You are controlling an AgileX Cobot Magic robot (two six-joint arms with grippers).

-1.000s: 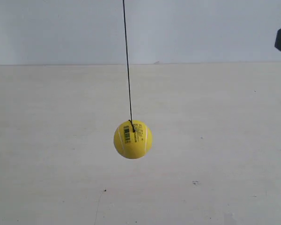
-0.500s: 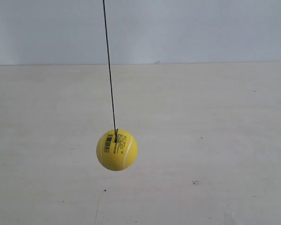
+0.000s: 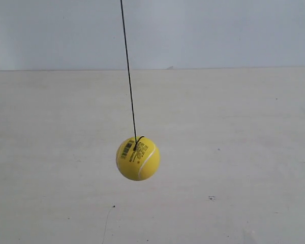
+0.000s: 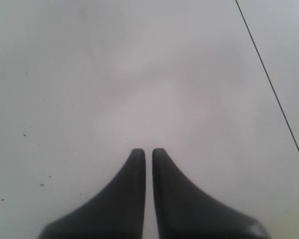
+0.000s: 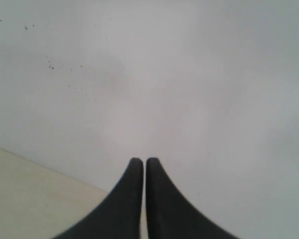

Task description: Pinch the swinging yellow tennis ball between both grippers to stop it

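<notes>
Status: round yellow tennis ball, white curved seam and black barcode print, hung in mid-air on a thin black string, clear of the pale matte tabletop. In the exterior view it sat at about 7 o'clock from frame centre. The string ran up toward 12 o'clock but leaned to 11, so I judged it off plumb, mid-swing. Plain grey-white wall behind.

Neither arm showed in the exterior view. Black wedge-tipped left gripper: jaws pressed almost together, hairline slit only, nothing held. Black wedge-tipped right gripper: same, closed up on nothing. The left wrist view caught the string as a thin diagonal line away from the tips. I couldn't identify the ball in either wrist view.

Judgement: 0 of 2 contacts made, both tips well apart from the ball.

Risks from here:
1. 1 arm arriving first would bat the ball instead of trapping it, adding swing.
2. Narrow wedge tips on a round surface: off-centre contact would squirt the ball out sideways or spin it.
3. Tips at unequal heights would roll the ball up or down out of the pinch.
4. Coming in too high would snag the string and jerk the ball.
</notes>
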